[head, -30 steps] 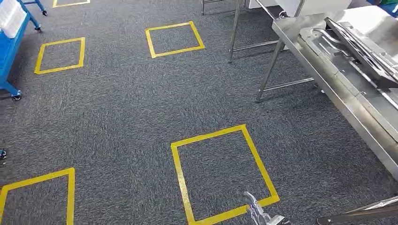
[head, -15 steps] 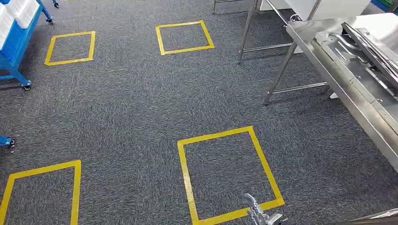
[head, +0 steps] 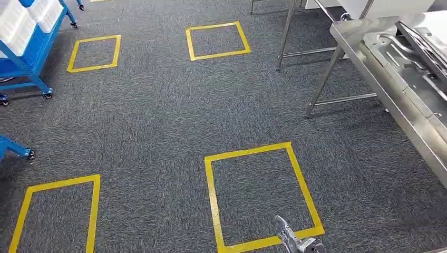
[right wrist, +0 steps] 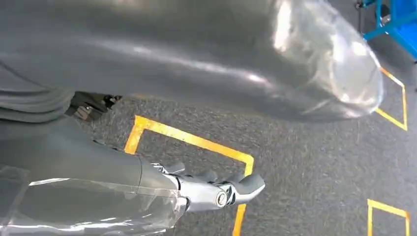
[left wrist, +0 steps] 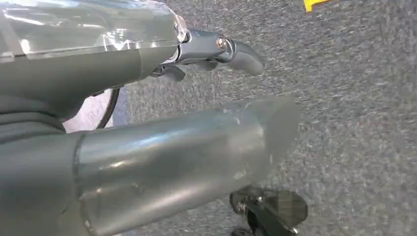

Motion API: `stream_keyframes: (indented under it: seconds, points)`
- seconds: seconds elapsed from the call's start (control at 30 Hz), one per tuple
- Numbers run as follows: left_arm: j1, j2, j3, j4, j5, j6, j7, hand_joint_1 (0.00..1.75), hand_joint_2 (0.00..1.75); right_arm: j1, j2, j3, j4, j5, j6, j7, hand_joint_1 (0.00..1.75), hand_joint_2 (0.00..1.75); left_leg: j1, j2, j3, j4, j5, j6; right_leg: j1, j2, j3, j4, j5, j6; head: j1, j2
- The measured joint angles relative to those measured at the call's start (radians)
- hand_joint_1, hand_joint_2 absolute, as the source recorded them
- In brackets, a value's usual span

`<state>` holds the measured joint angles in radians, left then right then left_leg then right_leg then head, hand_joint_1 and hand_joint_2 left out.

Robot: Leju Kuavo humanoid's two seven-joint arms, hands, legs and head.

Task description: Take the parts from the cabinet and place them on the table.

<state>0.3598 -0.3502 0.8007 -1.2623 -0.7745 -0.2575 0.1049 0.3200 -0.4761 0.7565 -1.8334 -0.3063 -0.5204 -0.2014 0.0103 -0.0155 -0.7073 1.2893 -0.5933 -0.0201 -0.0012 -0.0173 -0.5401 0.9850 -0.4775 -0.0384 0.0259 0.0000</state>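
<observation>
While the head view looks down on grey speckled carpet [head: 147,126] marked with yellow tape squares [head: 262,195], a stainless steel counter [head: 392,100] runs down the right edge of the frame, with pressed grey sheet-metal parts [head: 416,58] lying on its top at the upper right. A blue wheeled cart [head: 26,52] holding white trays stands at the upper left. At the bottom edge, just right of centre, metal fingertips of the right robot hand [head: 292,241] poke in over the nearest square's tape. In the right wrist view that right robot hand [right wrist: 216,189] hangs above the carpet with its fingers gently curled and nothing in them. The left robot hand [left wrist: 211,51] likewise hangs released, fingers loosely bent over bare carpet, holding nothing.
</observation>
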Motion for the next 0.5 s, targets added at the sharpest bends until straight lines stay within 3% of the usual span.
stream_keyframes:
  seconds: [0.03, 0.07, 0.17, 0.2, 0.3, 0.33, 0.37, 0.4, 0.43, 0.5]
  points:
    - [-0.002, 0.0, 0.007, 0.004, -0.016, 0.0, -0.005, 0.0, 0.0, 0.0, 0.0, 0.001, 0.001, -0.001, -0.007, 0.001, 0.0, 0.0, 0.0, 0.001, -0.015, 0.033, 0.0, 0.0, 0.003, -0.005, 0.0, 0.001, -0.001, -0.002, 0.0, 0.0]
    - [-0.005, 0.0, 0.013, 0.007, -0.03, 0.0, -0.009, 0.0, 0.0, 0.001, 0.0, 0.001, 0.001, -0.003, -0.014, 0.003, 0.0, 0.0, 0.0, 0.003, -0.003, 0.009, 0.025, 0.002, 0.005, -0.008, 0.002, 0.002, -0.003, -0.003, 0.0, 0.0]
    - [-0.012, 0.0, 0.033, 0.014, -0.076, -0.004, -0.019, 0.0, 0.0, 0.004, 0.0, 0.001, 0.001, -0.003, -0.035, 0.01, 0.0, 0.0, -0.003, 0.023, 0.123, -0.244, 0.157, 0.018, 0.009, -0.015, 0.015, 0.005, -0.014, 0.0, -0.001, 0.0]
    - [-0.016, 0.0, 0.038, 0.018, -0.084, -0.008, -0.022, 0.0, 0.0, 0.006, 0.0, 0.002, 0.001, -0.003, -0.038, 0.01, 0.0, 0.0, -0.011, 0.04, 0.14, -0.263, 0.142, 0.023, 0.014, -0.019, 0.014, 0.006, -0.017, 0.003, 0.001, 0.0]
    - [-0.024, 0.0, 0.051, 0.021, -0.093, -0.021, -0.026, 0.0, 0.0, 0.005, 0.0, 0.004, 0.001, -0.003, -0.039, 0.01, 0.0, 0.0, -0.017, 0.029, 0.141, -0.285, 0.139, 0.035, 0.014, -0.028, 0.005, 0.012, -0.016, 0.013, -0.002, 0.0]
    - [-0.024, 0.0, 0.057, 0.022, -0.095, -0.024, -0.026, 0.0, 0.0, 0.005, 0.0, 0.005, 0.001, -0.002, -0.039, 0.01, 0.0, 0.0, -0.012, 0.025, 0.143, -0.297, 0.141, 0.038, 0.015, -0.032, 0.006, 0.011, -0.015, 0.016, -0.001, 0.0]
    - [-0.025, -0.002, 0.057, 0.024, -0.096, -0.026, -0.027, 0.0, 0.0, 0.004, 0.0, 0.005, 0.001, -0.002, -0.04, 0.01, 0.0, 0.0, -0.003, 0.023, 0.152, -0.312, 0.147, 0.042, 0.012, -0.022, 0.005, 0.017, -0.03, 0.023, -0.001, 0.0]
    - [-0.026, -0.002, 0.057, 0.026, -0.096, -0.027, -0.027, 0.0, 0.0, 0.006, 0.0, 0.005, 0.001, -0.002, -0.042, 0.01, 0.0, 0.0, -0.004, 0.019, 0.155, -0.317, 0.15, 0.046, 0.008, 0.0, -0.009, 0.05, -0.053, 0.028, 0.001, 0.0]
    - [-0.029, -0.002, 0.058, 0.027, -0.098, -0.027, -0.027, 0.0, 0.0, 0.006, 0.0, 0.005, 0.001, -0.002, -0.043, 0.011, 0.0, 0.0, -0.004, 0.018, 0.154, -0.319, 0.152, 0.048, 0.006, 0.011, -0.042, 0.115, -0.09, 0.032, 0.001, 0.0]
    - [-0.034, -0.002, 0.058, 0.031, -0.099, -0.03, -0.027, 0.0, 0.0, 0.008, 0.0, 0.006, 0.002, -0.003, -0.046, 0.011, 0.0, 0.0, -0.004, 0.01, 0.153, -0.319, 0.152, 0.048, -0.002, 0.015, -0.121, 0.273, -0.154, 0.041, 0.0, 0.0]
